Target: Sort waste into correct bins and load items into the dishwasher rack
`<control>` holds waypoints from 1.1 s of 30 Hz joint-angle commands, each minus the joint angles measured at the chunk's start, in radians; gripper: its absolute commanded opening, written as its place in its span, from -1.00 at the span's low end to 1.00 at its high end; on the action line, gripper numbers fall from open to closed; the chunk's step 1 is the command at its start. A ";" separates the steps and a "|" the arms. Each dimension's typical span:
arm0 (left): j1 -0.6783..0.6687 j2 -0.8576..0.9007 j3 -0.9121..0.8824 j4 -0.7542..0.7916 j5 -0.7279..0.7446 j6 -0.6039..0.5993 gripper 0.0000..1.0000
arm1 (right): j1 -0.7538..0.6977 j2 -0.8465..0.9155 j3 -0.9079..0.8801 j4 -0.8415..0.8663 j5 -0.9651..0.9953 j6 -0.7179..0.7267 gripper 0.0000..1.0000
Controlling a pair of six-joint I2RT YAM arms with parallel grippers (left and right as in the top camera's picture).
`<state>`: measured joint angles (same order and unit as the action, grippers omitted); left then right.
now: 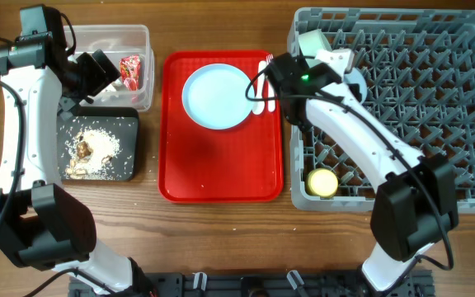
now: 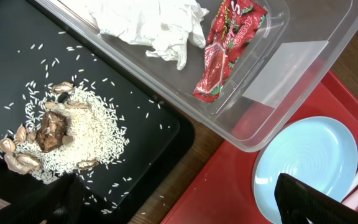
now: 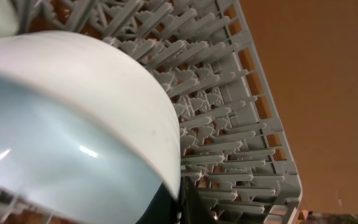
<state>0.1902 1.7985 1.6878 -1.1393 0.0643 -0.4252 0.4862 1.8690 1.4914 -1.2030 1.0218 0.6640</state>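
Observation:
My left gripper [image 2: 185,208] hangs open and empty over where the black bin [image 2: 148,118] meets the clear bin. Rice with brown scraps [image 2: 86,130] lies in the black bin. A crumpled napkin [image 2: 154,25] and a red wrapper [image 2: 225,50] lie in the clear bin [image 2: 291,56]. The light blue plate [image 1: 217,96] sits on the red tray with the white spoon and fork [image 1: 264,82] beside it. My right gripper [image 3: 182,199] is shut on the rim of a light blue bowl [image 3: 73,124] over the dishwasher rack [image 1: 402,107]. A yellow cup [image 1: 322,182] sits in the rack's front left corner.
A second pale bowl [image 1: 312,41] stands in the rack's back left corner, close to my right gripper [image 1: 346,70]. My left arm [image 1: 23,107] runs along the left side of the black bin [image 1: 97,147]. Bare wood lies in front of the trays.

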 commanded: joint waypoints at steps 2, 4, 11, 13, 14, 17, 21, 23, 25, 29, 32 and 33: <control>0.000 -0.016 0.014 0.003 -0.010 -0.009 1.00 | 0.031 0.026 -0.018 -0.001 -0.007 -0.010 -0.92; 0.000 -0.016 0.014 0.003 -0.010 -0.009 1.00 | 0.043 0.026 -0.018 -0.001 -0.007 -0.010 -0.91; 0.000 -0.016 0.014 0.003 -0.010 -0.009 0.99 | 0.086 0.026 -0.017 -0.002 -0.046 -0.010 -0.88; 0.000 -0.016 0.014 0.003 -0.010 -0.009 1.00 | 0.095 0.025 -0.017 -0.001 -0.070 -0.010 -0.76; 0.000 -0.016 0.014 0.003 -0.010 -0.009 1.00 | 0.100 0.025 -0.017 -0.001 -0.084 -0.010 -0.68; 0.000 -0.016 0.014 0.003 -0.010 -0.009 1.00 | 0.113 0.025 -0.017 -0.002 -0.138 -0.014 -0.53; 0.000 -0.016 0.014 0.003 -0.010 -0.009 1.00 | 0.117 0.025 -0.017 0.006 -0.208 -0.066 -0.42; 0.000 -0.016 0.014 0.003 -0.010 -0.009 1.00 | 0.118 0.023 -0.016 0.006 -0.217 -0.067 -0.38; 0.000 -0.016 0.014 0.003 -0.010 -0.009 1.00 | 0.118 0.018 -0.016 0.009 -0.232 -0.080 -0.23; 0.000 -0.016 0.014 0.003 -0.010 -0.009 1.00 | 0.117 0.010 0.010 0.016 -0.280 -0.103 0.01; 0.000 -0.016 0.014 0.003 -0.010 -0.009 1.00 | 0.117 0.004 0.047 0.023 -0.315 -0.150 0.18; 0.000 -0.016 0.014 0.003 -0.010 -0.009 1.00 | 0.117 0.002 0.062 0.024 -0.330 -0.171 0.25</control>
<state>0.1902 1.7985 1.6878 -1.1393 0.0643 -0.4248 0.5995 1.8744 1.4921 -1.1950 0.7631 0.5552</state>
